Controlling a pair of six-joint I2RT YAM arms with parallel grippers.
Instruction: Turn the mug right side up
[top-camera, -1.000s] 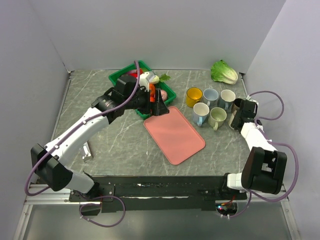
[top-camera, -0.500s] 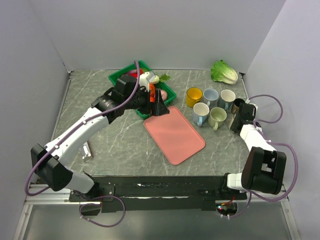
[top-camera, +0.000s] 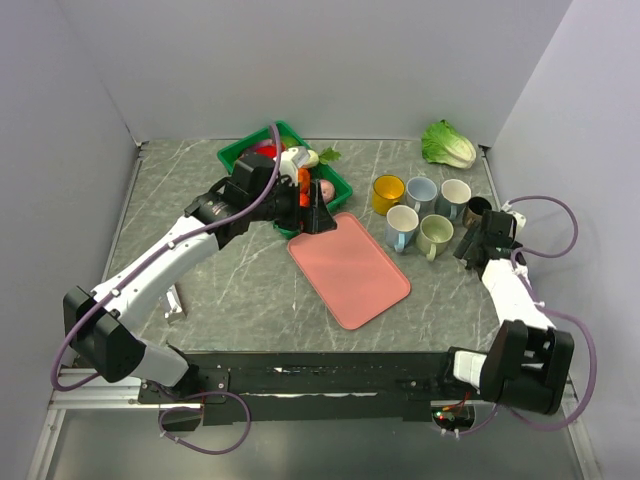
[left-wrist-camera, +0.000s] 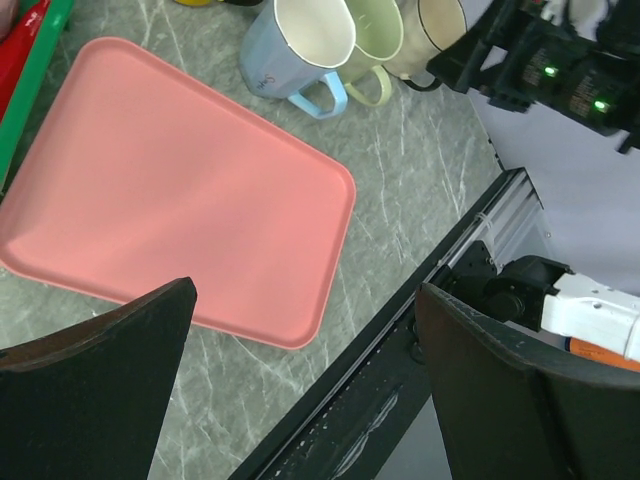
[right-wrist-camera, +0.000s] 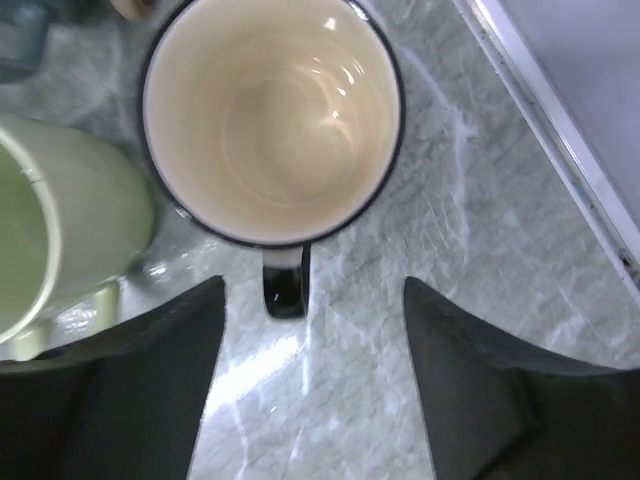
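The mug is cream outside and inside, with a black rim and handle. It stands upright with its mouth up and its handle pointing at my right gripper. That gripper is open just behind the handle, its fingers on either side of bare table and touching nothing. From above, the mug sits at the right end of the mug group, with the right gripper just near of it. My left gripper hangs open and empty over the far corner of the pink tray.
Several other upright mugs stand left of the black-rimmed one: yellow, light blue, cream, white-blue and pale green. A lettuce lies at the back right. A green basket of items sits behind the left gripper.
My right gripper has opened, let go of the mug and drawn back a little toward the near edge. The mug now stands free. The left arm has not moved.
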